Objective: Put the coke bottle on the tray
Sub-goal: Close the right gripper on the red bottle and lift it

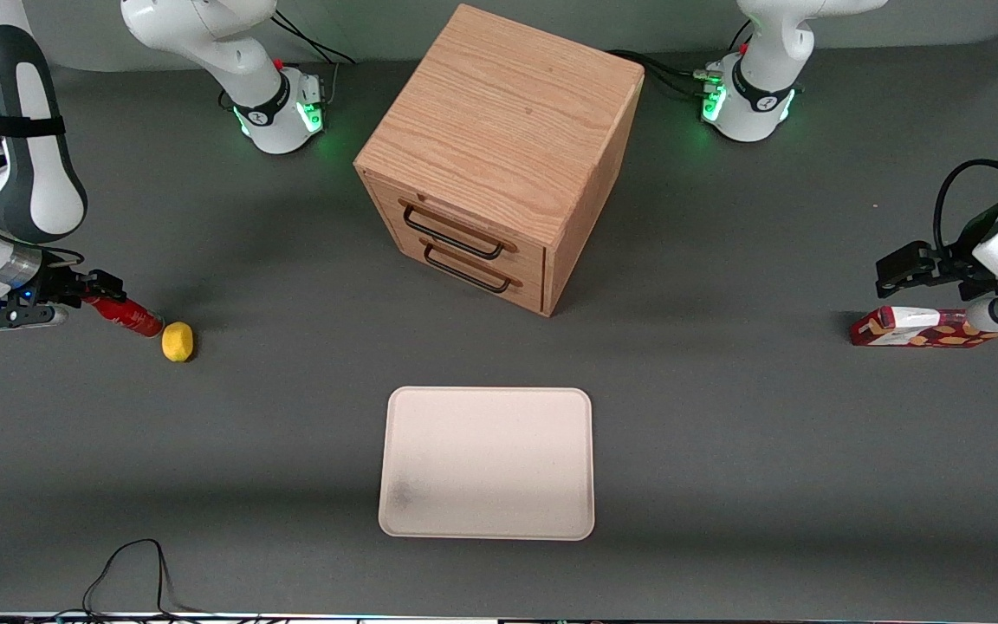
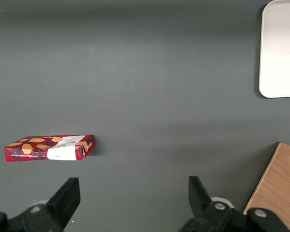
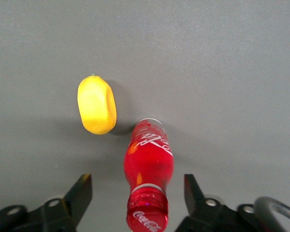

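The coke bottle [image 1: 128, 317] is a small all-red bottle standing upright on the grey table, touching or almost touching a yellow lemon [image 1: 177, 341] at its base end. In the right wrist view the coke bottle [image 3: 148, 164] points its red cap toward the camera. My right gripper [image 1: 87, 299] is well above the working arm's end of the table. It is open, with one finger on each side of the bottle's cap and neck [image 3: 137, 193] and a gap on both sides. The cream tray [image 1: 488, 462] lies empty, nearer the front camera than the cabinet.
A wooden drawer cabinet [image 1: 499, 147] with two black handles stands mid-table. A flat red-and-white carton [image 1: 919, 328] lies toward the parked arm's end. The lemon [image 3: 96, 105] lies beside the bottle's base. A black cable [image 1: 131, 568] loops at the table's front edge.
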Tool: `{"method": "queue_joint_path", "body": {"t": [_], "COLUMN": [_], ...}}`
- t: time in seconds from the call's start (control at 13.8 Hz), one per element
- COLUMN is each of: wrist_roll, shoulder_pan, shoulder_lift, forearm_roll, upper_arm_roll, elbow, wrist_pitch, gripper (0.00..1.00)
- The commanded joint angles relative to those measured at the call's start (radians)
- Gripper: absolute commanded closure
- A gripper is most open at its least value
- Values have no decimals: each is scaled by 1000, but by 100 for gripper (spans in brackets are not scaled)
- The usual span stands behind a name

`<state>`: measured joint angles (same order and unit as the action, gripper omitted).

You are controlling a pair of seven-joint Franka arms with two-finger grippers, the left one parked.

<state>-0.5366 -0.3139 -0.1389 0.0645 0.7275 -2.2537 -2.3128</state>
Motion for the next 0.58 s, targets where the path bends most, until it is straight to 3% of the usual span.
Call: {"method": "queue_joint_path", "body": {"t": [0.0, 0.15, 0.36, 0.51], "wrist_roll": [-39, -31, -5, 6], "shoulder_pan": [-8, -10, -13, -13], "shoulder_lift": [-18, -18, -16, -19], "forearm_roll": [28, 28, 28, 26], "upper_arm_roll": [10, 7, -3, -17], "elbow": [2, 5, 32, 130], "wrist_pitch": [4, 19, 53, 165], "gripper": [70, 97, 100, 100]}}
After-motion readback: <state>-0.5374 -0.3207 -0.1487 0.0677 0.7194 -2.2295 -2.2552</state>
